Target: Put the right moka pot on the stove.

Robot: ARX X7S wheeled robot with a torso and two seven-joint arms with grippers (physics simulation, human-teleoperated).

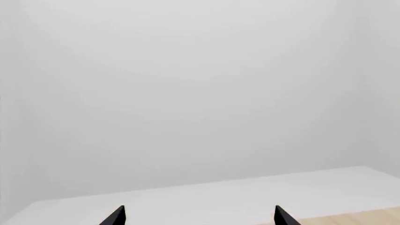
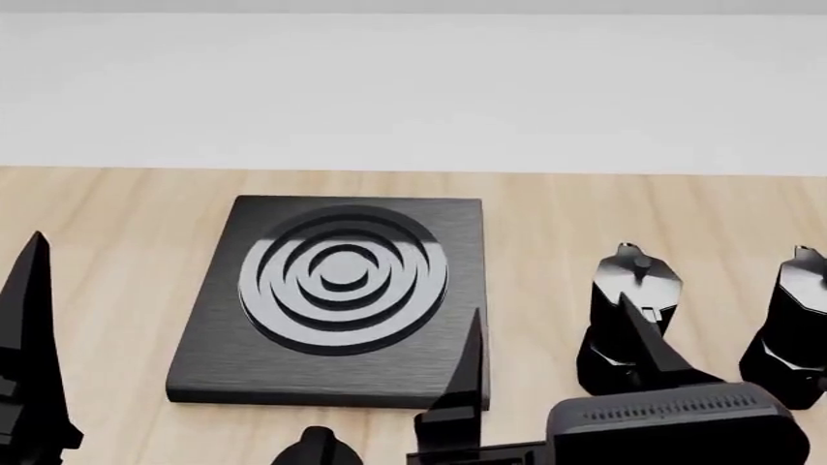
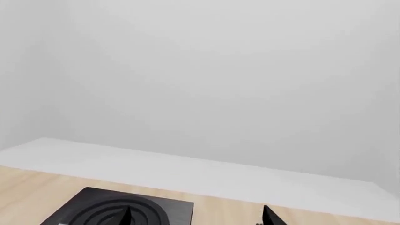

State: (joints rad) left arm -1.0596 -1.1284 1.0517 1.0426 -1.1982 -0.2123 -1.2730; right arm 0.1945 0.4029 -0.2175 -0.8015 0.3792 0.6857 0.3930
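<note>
In the head view the right moka pot (image 2: 791, 325) stands upright at the right edge of the wooden table (image 2: 104, 232), beside the left moka pot (image 2: 629, 320). The stove (image 2: 339, 295) lies left of centre, apart from both pots. The right gripper (image 2: 556, 349) hovers low between stove and pots, jaws spread and empty. The left gripper (image 1: 198, 216) is likewise parted, holding nothing.

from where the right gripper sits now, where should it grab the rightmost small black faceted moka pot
Probably around the narrow waist of the rightmost small black faceted moka pot, coming in level from the near side. It stands upright, apart from its twin; the pinched middle suits the open right gripper.
</note>
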